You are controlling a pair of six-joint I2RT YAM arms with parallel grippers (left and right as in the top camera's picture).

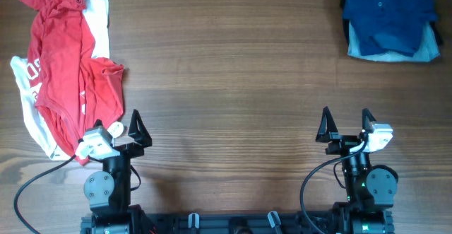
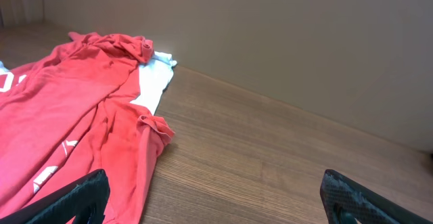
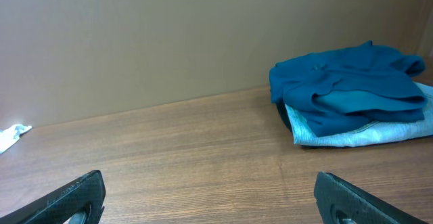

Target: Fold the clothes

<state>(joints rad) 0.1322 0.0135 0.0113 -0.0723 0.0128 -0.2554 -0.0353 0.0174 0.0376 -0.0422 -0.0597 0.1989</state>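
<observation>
I see the red shirt (image 1: 67, 64) crumpled at the far left of the table (image 1: 226, 85), lying over a white shirt (image 1: 99, 22). Its near hem is just beside my left claw (image 1: 116, 126), which stands wide and empty. My right claw (image 1: 345, 117) is also wide and empty, well apart from the dark blue garment (image 1: 387, 15) stacked on a light blue one (image 1: 424, 50) far right. The frame cuts off that pile's top edge.
</observation>
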